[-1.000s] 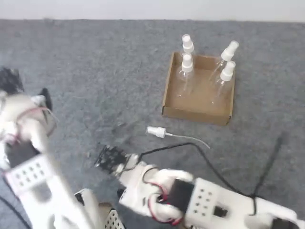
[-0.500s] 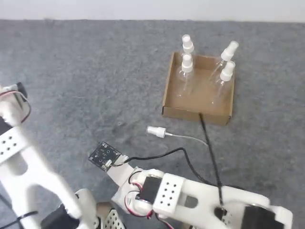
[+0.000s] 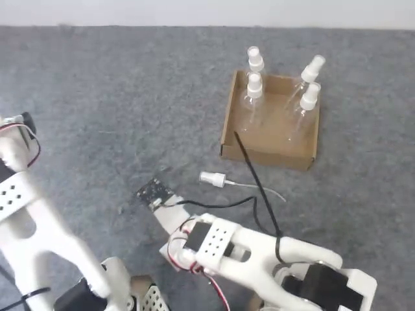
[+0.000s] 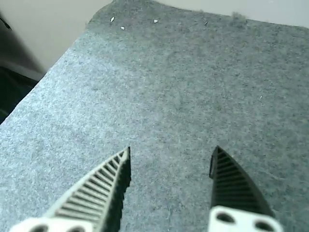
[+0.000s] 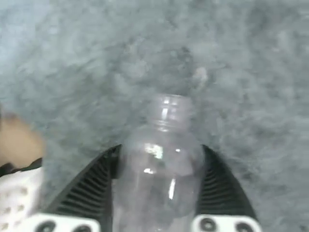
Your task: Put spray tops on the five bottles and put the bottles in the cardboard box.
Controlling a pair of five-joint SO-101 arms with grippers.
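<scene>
A clear bottle (image 5: 161,164) with an open neck and no spray top sits between the black fingers of my right gripper (image 5: 161,150), which is closing on it down at the grey carpet. In the high view the right arm (image 3: 220,243) is at the bottom centre. A loose white spray top (image 3: 213,179) with its thin tube lies on the carpet in front of the cardboard box (image 3: 269,154). Several capped bottles (image 3: 253,87) stand in the box. My left gripper (image 4: 169,166) is open over bare carpet, and its arm (image 3: 19,194) is at the left edge.
A black cable (image 3: 256,181) from the right arm crosses the carpet toward the box's front wall. The grey carpet (image 3: 130,97) stretches wide to the left of the box. The carpet's edge and a pale floor (image 4: 43,29) show beyond the left gripper.
The right arm has lowered toward the carpet, and its cable has swept left across the box front. The left arm drew back to the left edge and then held still.
</scene>
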